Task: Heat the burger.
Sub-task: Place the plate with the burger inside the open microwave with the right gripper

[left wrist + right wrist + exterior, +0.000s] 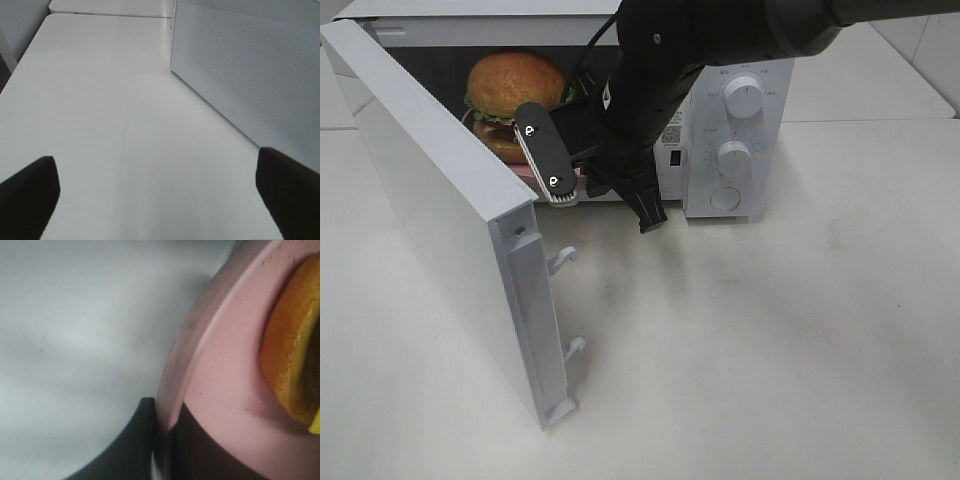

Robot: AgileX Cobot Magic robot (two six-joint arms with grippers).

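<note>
The burger (515, 85), with a golden bun and green lettuce, sits on a pink plate (582, 180) inside the open microwave (760, 190). My right gripper (565, 185) reaches into the microwave's mouth from the front and is shut on the plate's near rim. In the right wrist view its dark fingers (135, 440) pinch the pink plate (225, 390), with the burger's (295, 365) bun edge just beyond. My left gripper (155, 167) hangs open over bare table, holding nothing, beside the outer face of the microwave door (250, 65). It does not show in the high view.
The microwave door (430, 200) stands swung wide toward the front left, with two latch hooks (563, 260) on its edge. Two knobs (744, 98) and a round button are on the panel at the right. White table (770, 330) extends in front and to the right.
</note>
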